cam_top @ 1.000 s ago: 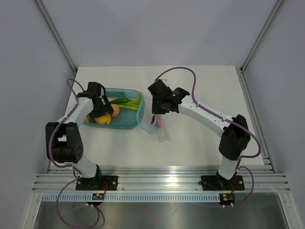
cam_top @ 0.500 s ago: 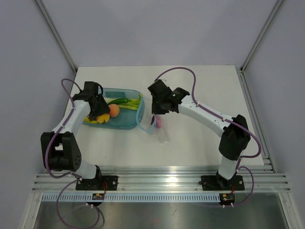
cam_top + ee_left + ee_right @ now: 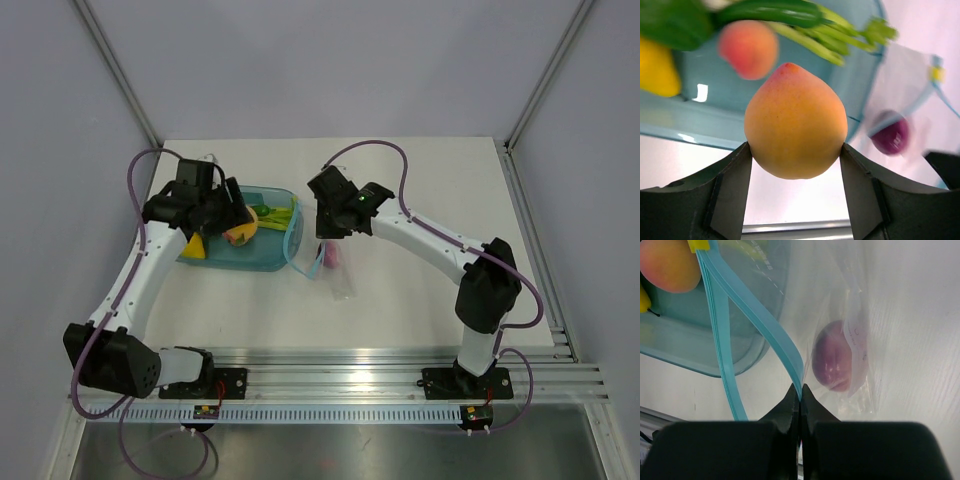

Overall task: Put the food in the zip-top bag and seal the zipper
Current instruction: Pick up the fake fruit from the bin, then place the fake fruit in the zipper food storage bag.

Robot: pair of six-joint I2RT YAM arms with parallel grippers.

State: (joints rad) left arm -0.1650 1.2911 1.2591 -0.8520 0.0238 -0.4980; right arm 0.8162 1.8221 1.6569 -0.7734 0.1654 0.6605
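The orange peach is mid-carry, gripped snugly between the left fingers, which are spread about the fruit's width, and it's up over the teal tray. The zip-top bag is held up by its rim just right of the tray, with a purple piece inside. The right fingers are pinched tight on one lip of the blue zipper, so the mouth gapes. Looks like the loading step to me: next the peach has to go right and drop through that opening
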